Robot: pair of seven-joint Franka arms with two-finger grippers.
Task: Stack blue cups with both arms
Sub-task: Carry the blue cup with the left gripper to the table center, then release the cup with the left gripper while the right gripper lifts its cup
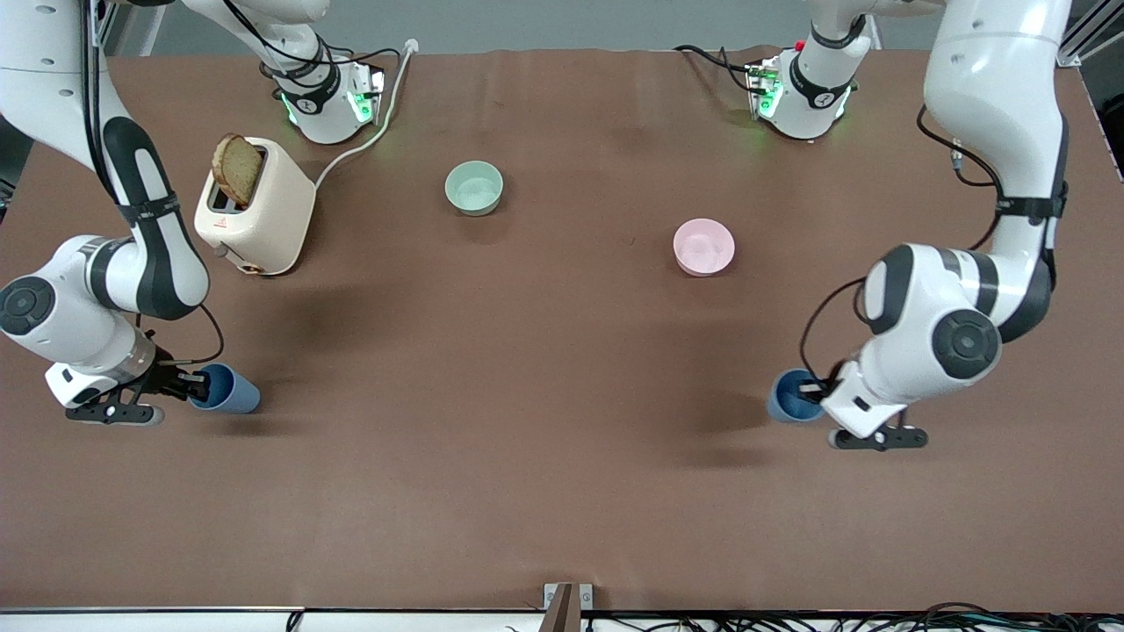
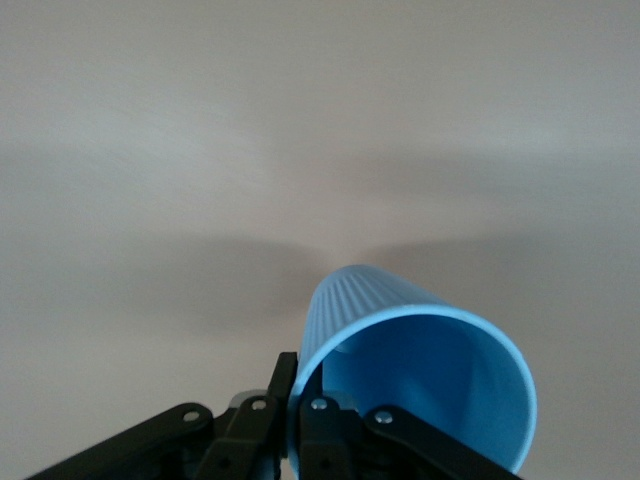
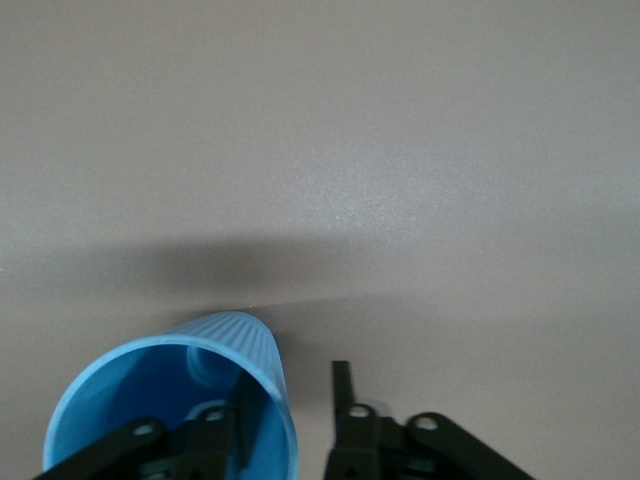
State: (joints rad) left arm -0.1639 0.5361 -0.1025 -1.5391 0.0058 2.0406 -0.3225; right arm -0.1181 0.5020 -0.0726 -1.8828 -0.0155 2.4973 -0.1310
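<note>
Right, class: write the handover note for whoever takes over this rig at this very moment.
Left gripper: jaws shut on the rim of one blue cup at the left arm's end of the table.
Right gripper: jaws open around the rim of the other blue cup at the right arm's end, one jaw inside, one outside.
Done: both cups reached.
Left: close the right jaws, lift the right cup too, bring both together, stack one inside the other.

cups (image 1: 230,391) blue, ribbed | bowls (image 1: 474,188) green, pink | toaster (image 1: 255,206) cream

Open table (image 1: 544,395) lies between the cups; bowls and toaster (image 1: 255,211) stand apparently farther.
</note>
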